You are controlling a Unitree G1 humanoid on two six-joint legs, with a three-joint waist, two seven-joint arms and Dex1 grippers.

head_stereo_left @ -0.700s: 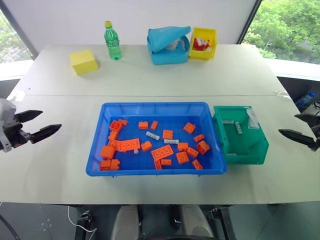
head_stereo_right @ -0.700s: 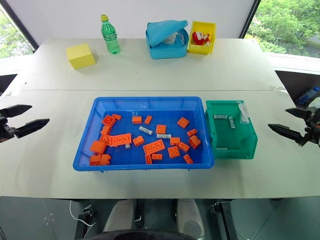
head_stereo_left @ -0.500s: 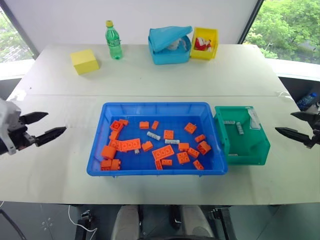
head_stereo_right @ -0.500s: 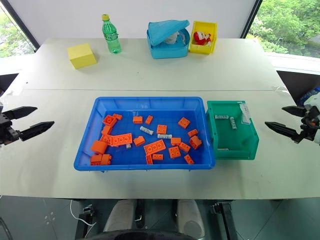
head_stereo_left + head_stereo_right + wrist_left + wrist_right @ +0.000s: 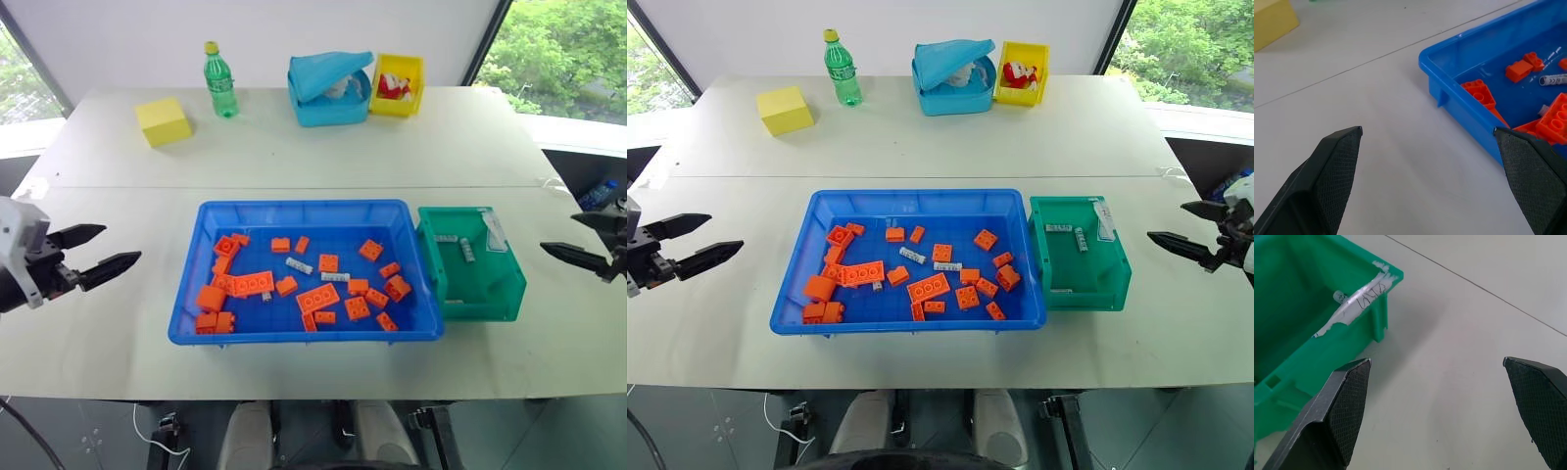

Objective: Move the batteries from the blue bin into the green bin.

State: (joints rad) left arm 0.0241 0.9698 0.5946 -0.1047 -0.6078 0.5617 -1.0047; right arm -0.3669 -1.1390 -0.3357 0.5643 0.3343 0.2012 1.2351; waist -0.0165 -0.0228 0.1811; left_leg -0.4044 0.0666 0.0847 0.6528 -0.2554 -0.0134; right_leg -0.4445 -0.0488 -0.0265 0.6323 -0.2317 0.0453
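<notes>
Left eye view, table: you see a white table [image 5: 323, 147] with the blue bin [image 5: 304, 212] in the middle and the green bin [image 5: 495, 299] touching its right side.
Left eye view, batteries: two batteries [image 5: 300, 266] lie in the blue bin among orange toy bricks [image 5: 253, 284]. A third small grey one sits by the long brick. Two more lie in the back of the green bin [image 5: 467, 250].
Left eye view, claws: your left gripper [image 5: 100, 252] hangs over the table, left of the blue bin and apart from it, its fingers spread and holding nothing. Your right gripper [image 5: 586, 240] hangs right of the green bin, spread wide and also holding nothing.
Right eye view, far side: a yellow block [image 5: 784, 109], a green bottle [image 5: 842, 67], a light-blue lidded box [image 5: 954, 76] and a small yellow bin [image 5: 1023, 72] stand along the back.
Left wrist view: your two black fingers [image 5: 1334, 169] stand far apart over bare table. One tip is just by the blue bin's side. A battery [image 5: 1553, 79] lies inside by the bricks.
Right wrist view: your fingers [image 5: 1347, 404] are spread wide, with bare table between them. The green bin's corner, with a white label [image 5: 1359, 301] on its rim, is just beside one fingertip.
</notes>
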